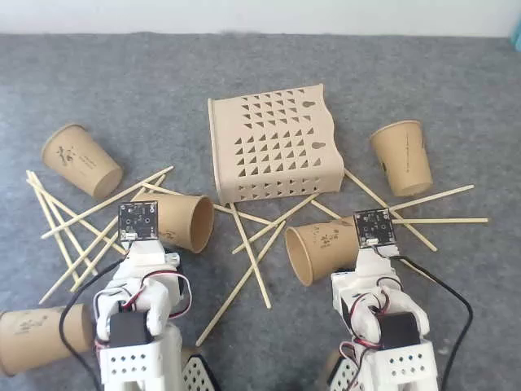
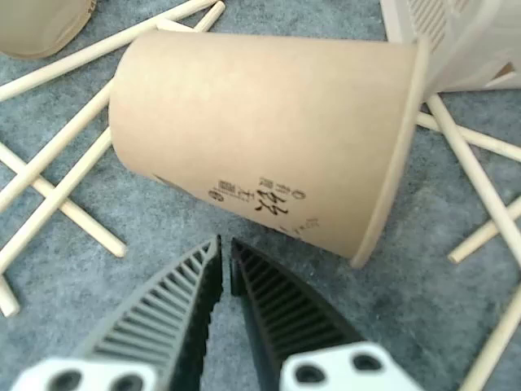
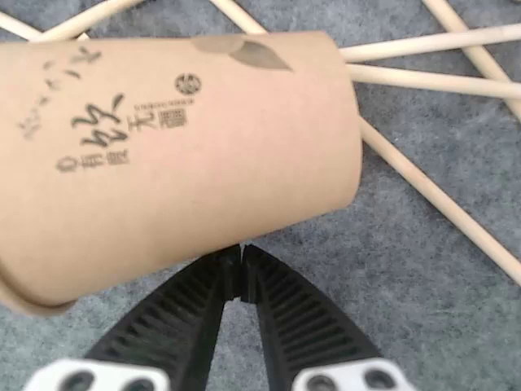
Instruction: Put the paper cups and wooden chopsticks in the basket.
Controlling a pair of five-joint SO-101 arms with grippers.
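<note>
Grey carpet (image 1: 163, 90) is seen under everything in the high view, with the basket (image 1: 277, 147) at its middle and its pierced wall turned up to the camera. Five paper cups (image 1: 183, 221) are counted, all lying on their sides outside the basket. One cup (image 1: 81, 160) lies far to the basket's left, one (image 1: 401, 156) just to its right, and one near each front corner, the right-hand one marked here (image 1: 321, 251). A fifth cup (image 1: 37, 338) is well away at the front left. Chopsticks (image 1: 252, 257) are strewn loose around the basket: some crossed in front of it, a bundle off to its left, a few to its right.

In the left wrist view, the cup (image 2: 260, 138) by the basket's left front corner is shown with its rim close against the basket (image 2: 456, 41). The left gripper (image 2: 225, 252) is held just short of this cup, clenched on nothing.

In the right wrist view, the right gripper (image 3: 242, 261) is likewise clenched and empty. Its tips are at the side of the cup (image 3: 179, 155) by the basket's right front corner; whether they touch it cannot be told.

The task is judged barely begun: no grasp is made, and every cup and chopstick is left to be put in.
</note>
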